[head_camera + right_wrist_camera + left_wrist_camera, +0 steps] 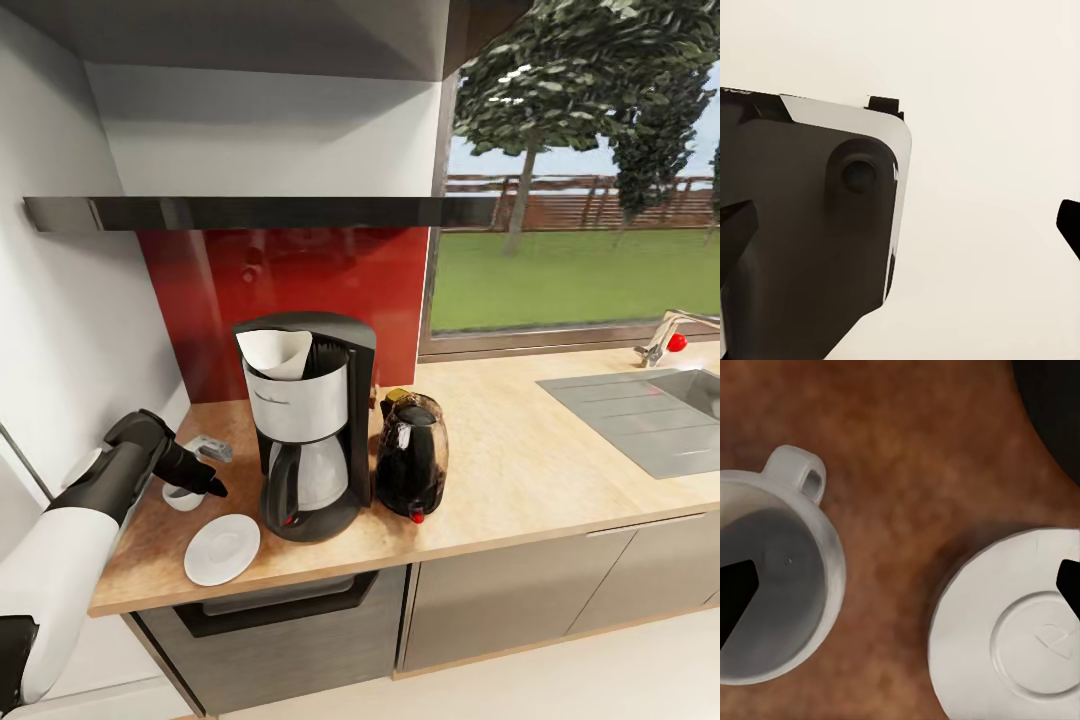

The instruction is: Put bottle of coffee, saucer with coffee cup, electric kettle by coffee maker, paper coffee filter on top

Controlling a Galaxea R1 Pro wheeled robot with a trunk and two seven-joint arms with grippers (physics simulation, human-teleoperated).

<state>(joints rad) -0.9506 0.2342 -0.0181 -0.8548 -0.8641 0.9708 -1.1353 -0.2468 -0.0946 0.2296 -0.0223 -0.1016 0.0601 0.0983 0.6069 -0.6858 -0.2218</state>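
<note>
The coffee maker (305,430) stands on the countertop (520,470) with the white paper coffee filter (275,352) on its top. To its right is the electric kettle (411,455), and the yellow cap of the bottle of coffee (396,397) peeks out behind it. The saucer (222,548) (1012,630) lies bare at the front left. Just beside it stands the coffee cup (183,497) (772,600), upright on the wood. My left gripper (212,488) (900,585) hovers open above both, one fingertip over the cup's mouth and the other over the saucer. My right gripper (900,225) is open and holds nothing.
The black kitchen shelf (260,212) runs above the red backsplash. A steel sink (650,415) and faucet (670,340) sit at the far right. A small grey part of my left gripper shows behind the cup. A white wall bounds the counter's left end. The right wrist view shows dark robot body (802,225) over pale floor.
</note>
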